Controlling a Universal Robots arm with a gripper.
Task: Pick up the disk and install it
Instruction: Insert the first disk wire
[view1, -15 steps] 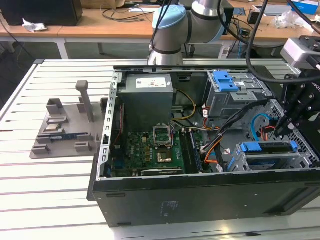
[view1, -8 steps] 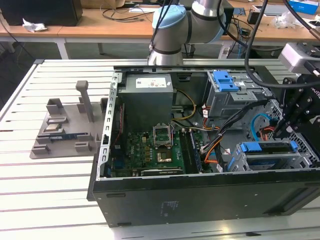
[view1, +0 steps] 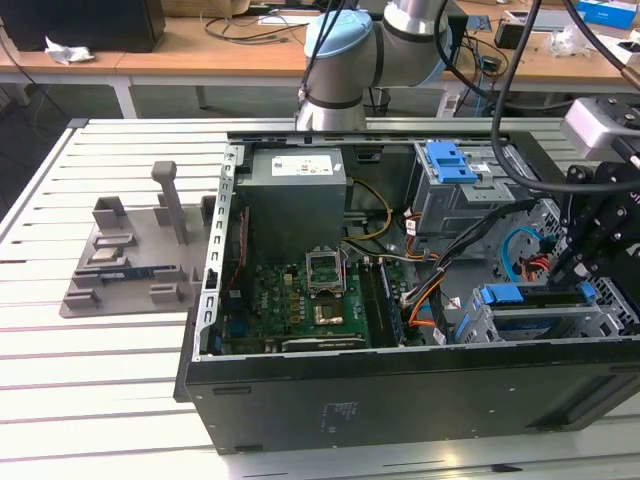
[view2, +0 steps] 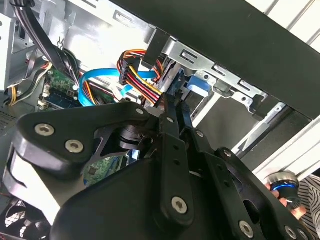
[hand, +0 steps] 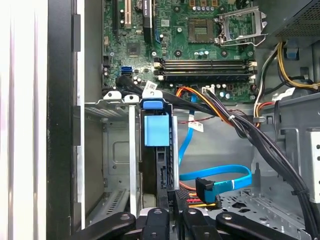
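Observation:
The disk (hand: 156, 129) stands on edge in a slot of the grey drive cage (hand: 112, 150) at the front corner of the open computer case, its blue plastic end tab facing out. In the exterior view the disk (view1: 535, 300) lies in that cage at the case's right end. My gripper (view1: 578, 262) hangs just above its end, at the exterior view's right. The fingers (view2: 170, 117) are shut together, tips beside the bundle of coloured power wires (view2: 142, 82). Whether the tips touch the disk is hidden.
A blue data cable (hand: 220, 177) and black cable bundles (hand: 260, 140) run close to the cage. The motherboard (view1: 310, 295), a grey power-supply box (view1: 295, 185) and a second cage with a blue latch (view1: 450, 160) fill the case. A grey parts tray (view1: 130, 265) sits on the slatted table.

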